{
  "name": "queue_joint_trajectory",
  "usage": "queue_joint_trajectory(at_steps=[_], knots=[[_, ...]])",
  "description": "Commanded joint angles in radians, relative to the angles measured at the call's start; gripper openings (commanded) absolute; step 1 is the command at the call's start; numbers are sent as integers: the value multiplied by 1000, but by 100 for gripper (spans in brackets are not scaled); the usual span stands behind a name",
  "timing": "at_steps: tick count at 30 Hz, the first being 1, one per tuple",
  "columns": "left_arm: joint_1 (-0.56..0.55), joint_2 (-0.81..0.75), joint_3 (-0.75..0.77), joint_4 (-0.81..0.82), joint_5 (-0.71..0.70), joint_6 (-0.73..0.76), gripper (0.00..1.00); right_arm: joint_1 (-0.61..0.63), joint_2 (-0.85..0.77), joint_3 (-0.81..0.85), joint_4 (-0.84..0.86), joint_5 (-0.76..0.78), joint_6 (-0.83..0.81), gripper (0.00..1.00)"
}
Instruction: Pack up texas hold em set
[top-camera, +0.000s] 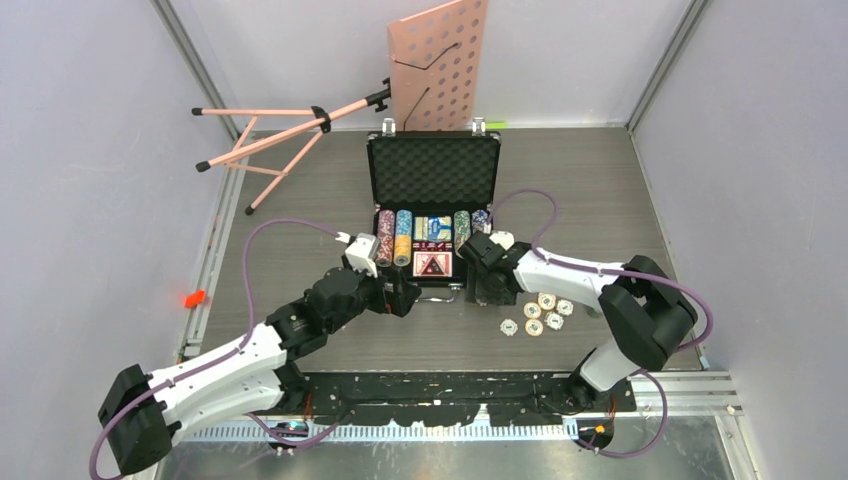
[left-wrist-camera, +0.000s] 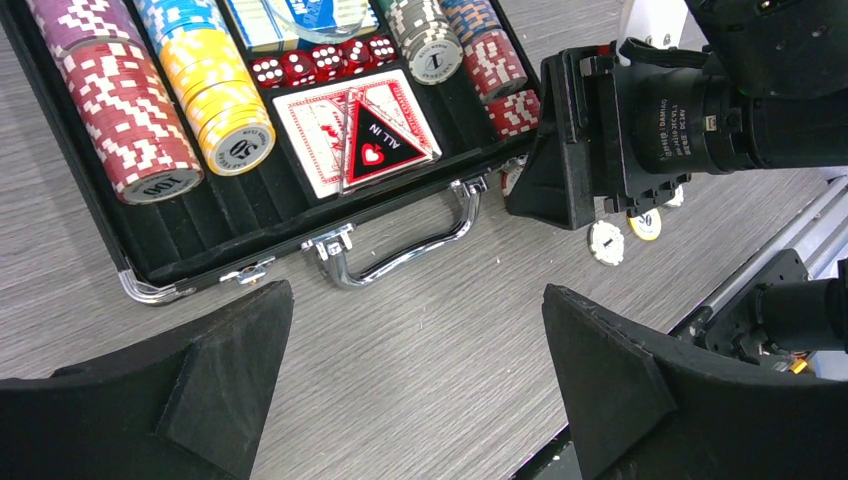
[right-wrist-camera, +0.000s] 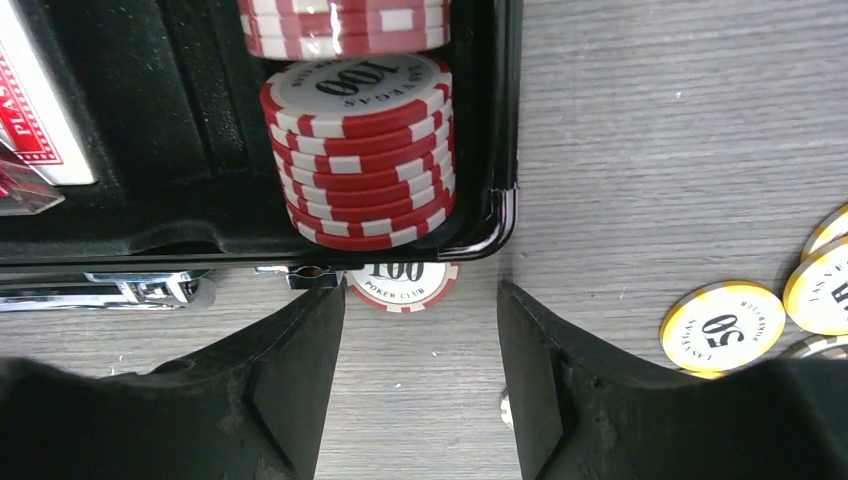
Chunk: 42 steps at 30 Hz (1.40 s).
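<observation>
The black briefcase (top-camera: 433, 170) lies open mid-table, foam lid up, with rows of multicoloured chips, card decks (left-wrist-camera: 355, 130) and red dice (left-wrist-camera: 320, 62) in its tray. My left gripper (top-camera: 412, 297) is open and empty over bare table just in front of the silver handle (left-wrist-camera: 400, 250); it also shows in the left wrist view (left-wrist-camera: 415, 330). My right gripper (top-camera: 482, 293) is open and empty at the case's front right corner. In the right wrist view it (right-wrist-camera: 420, 320) straddles a loose red 100 chip (right-wrist-camera: 402, 285) lying against the case's edge (right-wrist-camera: 505, 120), below a red chip stack (right-wrist-camera: 360, 140).
Several loose yellow and white chips (top-camera: 540, 315) lie on the table right of the case, one yellow 50 chip (right-wrist-camera: 722, 325) close to my right fingers. A pink music stand (top-camera: 440, 60) lies at the back left. Grey walls enclose the table.
</observation>
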Motion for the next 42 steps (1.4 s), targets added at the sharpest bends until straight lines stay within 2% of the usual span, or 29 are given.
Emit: queue_joint_trajectory(at_steps=[1, 11, 19, 24, 29, 35, 42], knots=[[5, -30, 6, -19, -38, 38, 100, 5, 31, 39, 45, 15, -37, 63], [7, -34, 6, -21, -35, 45, 100, 5, 75, 47, 78, 21, -34, 63], [7, -33, -1, -21, -44, 40, 100, 4, 97, 53, 87, 21, -41, 58], [7, -37, -3, -22, -43, 39, 100, 3, 90, 45, 90, 20, -41, 51], [7, -40, -10, -20, -37, 35, 100, 4, 35, 40, 64, 27, -47, 43], [7, -11, -21, 18, -6, 9, 100, 3, -64, 38, -17, 11, -46, 42], [7, 51, -53, 163, 61, -83, 100, 4, -200, 17, -65, -40, -4, 43]])
